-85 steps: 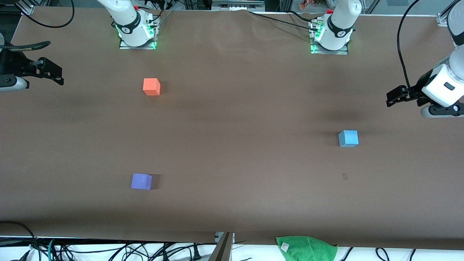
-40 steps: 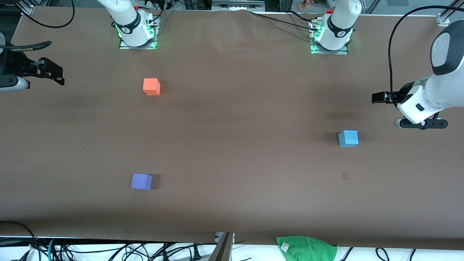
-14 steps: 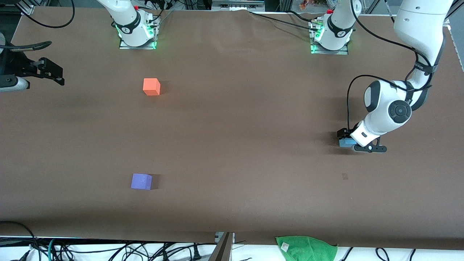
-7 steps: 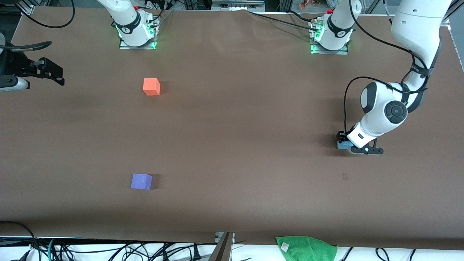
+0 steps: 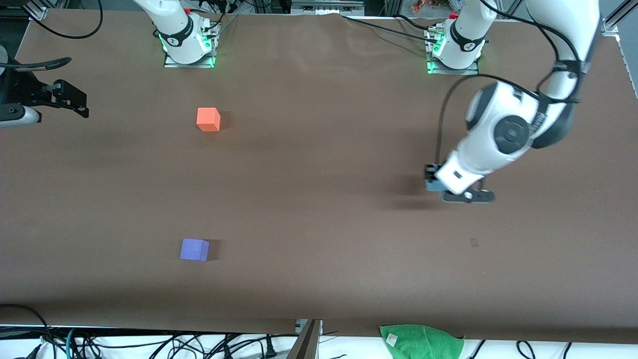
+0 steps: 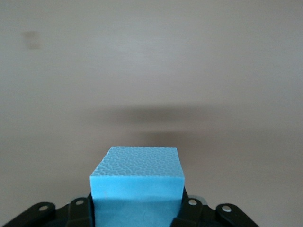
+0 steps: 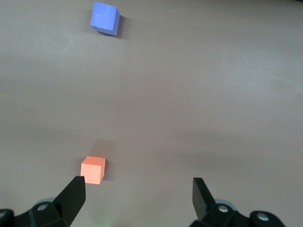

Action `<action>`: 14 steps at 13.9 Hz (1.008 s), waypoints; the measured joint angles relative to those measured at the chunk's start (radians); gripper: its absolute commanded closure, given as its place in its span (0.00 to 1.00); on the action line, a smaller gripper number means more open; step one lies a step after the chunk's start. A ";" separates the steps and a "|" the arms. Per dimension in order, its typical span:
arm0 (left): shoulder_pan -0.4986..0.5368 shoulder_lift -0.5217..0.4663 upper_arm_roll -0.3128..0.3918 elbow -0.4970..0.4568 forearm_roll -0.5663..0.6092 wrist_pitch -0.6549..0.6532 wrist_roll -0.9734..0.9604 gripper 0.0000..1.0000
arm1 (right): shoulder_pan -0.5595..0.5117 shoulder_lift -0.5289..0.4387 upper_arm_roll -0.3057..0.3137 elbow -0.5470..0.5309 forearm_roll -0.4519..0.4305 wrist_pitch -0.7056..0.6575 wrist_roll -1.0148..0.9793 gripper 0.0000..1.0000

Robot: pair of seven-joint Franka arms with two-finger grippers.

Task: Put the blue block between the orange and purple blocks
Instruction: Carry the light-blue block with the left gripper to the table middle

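The sky-blue blue block [image 5: 431,185] [image 6: 136,179] hangs a little above the brown table, toward the left arm's end, its shadow lying on the table beneath it. My left gripper [image 5: 434,183] [image 6: 135,211] is shut on it, one finger against each side. The orange block [image 5: 208,119] [image 7: 93,170] rests toward the right arm's end, nearer to the bases. The purple block [image 5: 194,249] [image 7: 104,18] lies nearer to the front camera than the orange one, with bare table between them. My right gripper [image 5: 76,87] [image 7: 138,194] waits open over the table's edge at the right arm's end.
A green cloth [image 5: 421,341] lies off the table's front edge, with cables [image 5: 149,344] along that edge. A small dark mark [image 5: 474,243] sits on the table nearer to the front camera than the held block.
My left gripper closed on the blue block, lifted it off the table and carried it toward the right arm's end. The right arm has not moved.
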 measured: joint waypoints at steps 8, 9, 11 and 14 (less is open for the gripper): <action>-0.442 0.368 0.004 0.325 0.001 0.072 -0.397 0.77 | 0.000 0.003 0.000 0.000 0.000 0.001 0.000 0.00; -0.472 0.420 0.023 0.350 0.007 0.121 -0.415 0.77 | 0.000 0.005 0.000 0.000 0.000 0.001 0.000 0.00; -0.524 0.496 0.070 0.370 0.016 0.189 -0.428 0.77 | 0.000 0.008 0.000 0.000 0.000 0.003 -0.001 0.00; -0.595 0.537 0.138 0.394 0.028 0.221 -0.464 0.00 | 0.000 0.019 0.000 0.003 0.001 0.011 -0.001 0.00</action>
